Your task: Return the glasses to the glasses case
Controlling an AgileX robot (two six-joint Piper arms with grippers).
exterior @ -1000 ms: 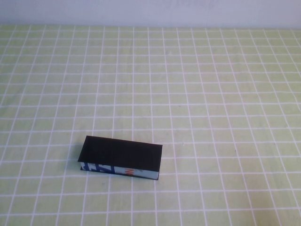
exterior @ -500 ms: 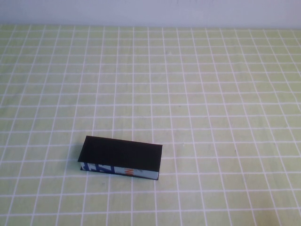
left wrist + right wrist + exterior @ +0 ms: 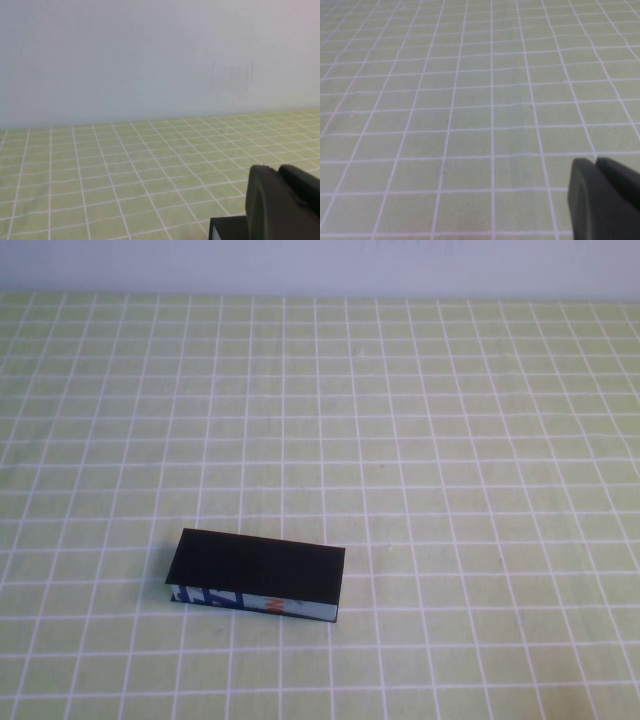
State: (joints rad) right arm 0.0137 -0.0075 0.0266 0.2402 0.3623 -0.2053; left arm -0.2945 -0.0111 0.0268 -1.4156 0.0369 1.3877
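The glasses case [image 3: 256, 575] lies on the table at the front left, a black box with its flap lid shut and its blue, white and orange strip facing me. The glasses are not in view. Neither arm shows in the high view. My left gripper [image 3: 275, 169] shows in the left wrist view with its two dark fingers pressed together and empty, above a corner of the case [image 3: 227, 229]. My right gripper [image 3: 595, 161] shows in the right wrist view, fingers together and empty, above bare tablecloth.
A green tablecloth [image 3: 450, 440] with a white grid covers the whole table. A pale wall [image 3: 300, 265] runs along the far edge.
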